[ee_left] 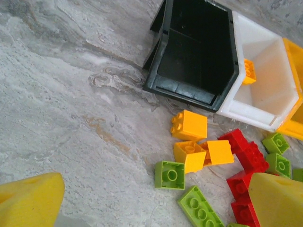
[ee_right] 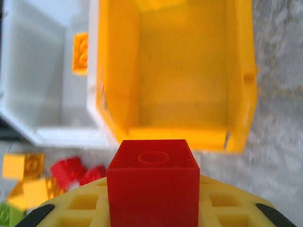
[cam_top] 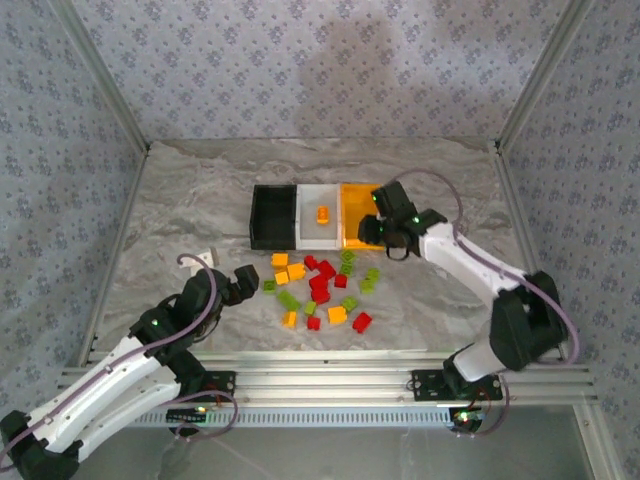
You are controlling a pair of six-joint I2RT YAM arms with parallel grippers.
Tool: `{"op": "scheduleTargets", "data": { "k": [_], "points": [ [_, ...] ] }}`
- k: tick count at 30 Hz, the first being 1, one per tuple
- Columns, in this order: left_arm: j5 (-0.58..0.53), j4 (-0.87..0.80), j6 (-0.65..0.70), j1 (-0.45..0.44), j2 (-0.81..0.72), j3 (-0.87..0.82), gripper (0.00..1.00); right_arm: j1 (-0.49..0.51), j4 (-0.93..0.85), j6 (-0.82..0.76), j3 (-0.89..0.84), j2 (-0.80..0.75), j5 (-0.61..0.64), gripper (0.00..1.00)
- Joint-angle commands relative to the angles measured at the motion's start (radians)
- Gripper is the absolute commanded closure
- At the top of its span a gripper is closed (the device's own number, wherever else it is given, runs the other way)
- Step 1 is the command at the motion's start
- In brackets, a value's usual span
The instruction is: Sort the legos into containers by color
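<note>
One square, smooth-sided red lego [ee_right: 152, 182]

Smooth glossy plastic legos [ee_left: 190, 126], shiny plastic containers [ee_left: 180, 92], matt marble-look table [ee_left: 71, 94], brushed-metal frame rails [cam_top: 330, 380].

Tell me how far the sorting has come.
Done: one orange brick lies in the white bin. In hand: the right gripper holds a red brick at the orange bin. Left: the loose bricks on the table; the black bin looks empty.

No legible text or markings.
</note>
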Motion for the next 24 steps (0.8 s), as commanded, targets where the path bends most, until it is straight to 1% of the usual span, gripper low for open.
{"op": "scheduleTargets", "data": {
  "k": [1, 4, 7, 8, 9, 10, 11, 12, 15, 18, 21, 24],
  "points": [
    [0.033, -0.018, -0.005, 0.011, -0.001, -0.008, 0.0, -0.039, -0.031, -0.04, 0.12, 0.148, 0.032, 0.75],
    [0.057, -0.017, 0.007, 0.018, -0.002, -0.012, 0.01, -0.06, -0.056, -0.035, 0.226, 0.266, 0.048, 0.73],
    [0.078, -0.011, 0.023, 0.022, -0.002, -0.011, 0.0, -0.066, -0.088, -0.029, 0.303, 0.35, 0.061, 0.69],
    [0.082, -0.013, 0.026, 0.022, -0.002, -0.008, 0.0, -0.068, -0.095, -0.027, 0.326, 0.374, 0.06, 0.65],
    [0.085, -0.014, 0.032, 0.023, -0.001, -0.006, 0.01, -0.067, -0.098, -0.026, 0.341, 0.386, 0.06, 0.58],
    [0.089, -0.016, 0.038, 0.026, -0.002, -0.003, 0.01, -0.067, -0.101, -0.021, 0.357, 0.395, 0.063, 0.49],
    [0.089, -0.019, 0.04, 0.025, -0.002, 0.0, 0.0, -0.067, -0.099, -0.017, 0.364, 0.393, 0.063, 0.43],
    [0.09, -0.021, 0.043, 0.026, -0.002, 0.001, 0.0, -0.066, -0.095, -0.014, 0.368, 0.388, 0.063, 0.41],
    [0.094, -0.022, 0.055, 0.029, 0.001, 0.01, 0.0, -0.06, -0.087, -0.006, 0.358, 0.342, 0.074, 0.4],
    [0.104, -0.018, 0.07, 0.032, 0.016, 0.024, 0.01, -0.047, -0.059, 0.0, 0.3, 0.251, 0.079, 0.39],
    [0.12, -0.007, 0.085, 0.033, 0.058, 0.034, 0.0, -0.021, -0.037, 0.013, 0.201, 0.139, 0.08, 0.38],
    [0.159, 0.019, 0.088, 0.039, 0.134, 0.04, 0.01, 0.019, -0.019, 0.025, 0.068, 0.027, 0.099, 0.36]
  ]
}}
